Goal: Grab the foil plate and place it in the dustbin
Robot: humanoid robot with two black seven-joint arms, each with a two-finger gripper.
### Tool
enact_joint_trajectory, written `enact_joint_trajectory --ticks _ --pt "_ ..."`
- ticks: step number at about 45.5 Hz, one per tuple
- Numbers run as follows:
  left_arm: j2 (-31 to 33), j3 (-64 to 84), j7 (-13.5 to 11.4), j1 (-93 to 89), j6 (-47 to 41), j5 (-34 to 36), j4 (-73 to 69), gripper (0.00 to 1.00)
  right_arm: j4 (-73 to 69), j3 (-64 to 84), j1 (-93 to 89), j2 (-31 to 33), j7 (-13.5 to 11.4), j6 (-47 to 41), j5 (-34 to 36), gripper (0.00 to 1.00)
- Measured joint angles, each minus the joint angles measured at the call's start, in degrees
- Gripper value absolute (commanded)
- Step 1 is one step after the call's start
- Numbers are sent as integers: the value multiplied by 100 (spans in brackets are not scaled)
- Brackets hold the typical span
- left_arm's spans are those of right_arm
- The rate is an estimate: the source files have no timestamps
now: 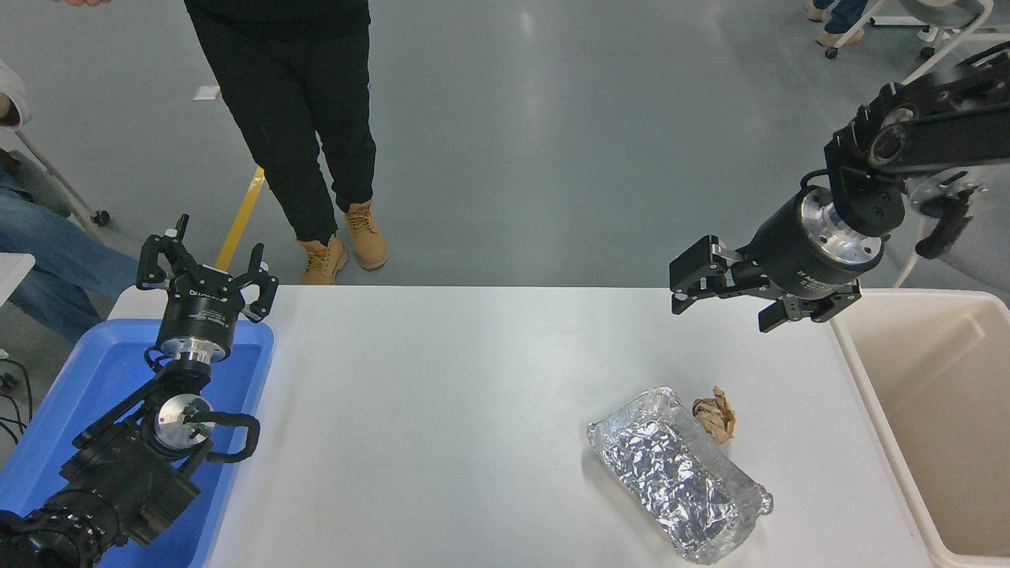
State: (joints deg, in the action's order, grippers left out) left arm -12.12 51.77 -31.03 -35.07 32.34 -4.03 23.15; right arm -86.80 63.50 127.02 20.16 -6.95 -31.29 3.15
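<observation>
Currently the crinkled shiny silver foil plate (678, 475), oblong with a raised rim, lies flat on the white table (442, 410), untouched, its long axis running diagonally. Landmark for everything below: this foil plate.

A small crumpled brown paper ball (715, 415) sits just beside the plate's far right corner; touching or not, cannot tell.

The big cream rectangular plastic dustbin (931, 410) with thick rounded rim stands to the right of the plate, past the table's right edge, apart from the plate.

The right black gripper (722, 298) hangs in the air beyond the plate, toward the table's far edge and slightly right, well apart from it. Fingers are spread, grasping nothing. Its arm enters from the right edge, above the dustbin.

The left black gripper (207, 270) is parked far left of the plate, over a blue plastic bin (95, 394) at the table's left end. Its fingers are splayed apart, nothing held.

Beyond the table, far left of the plate, a person in black trousers (300, 118) and tan boots stands on the grey floor. Another person's jeans-clad leg (55, 260) shows at the left edge.
</observation>
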Motion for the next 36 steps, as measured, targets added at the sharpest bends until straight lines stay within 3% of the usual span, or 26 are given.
enact_joint_trajectory --ticks 36 --pt "-2 0 0 0 0 -3 3 99 120 295 -207 60 6 -9 59 100"
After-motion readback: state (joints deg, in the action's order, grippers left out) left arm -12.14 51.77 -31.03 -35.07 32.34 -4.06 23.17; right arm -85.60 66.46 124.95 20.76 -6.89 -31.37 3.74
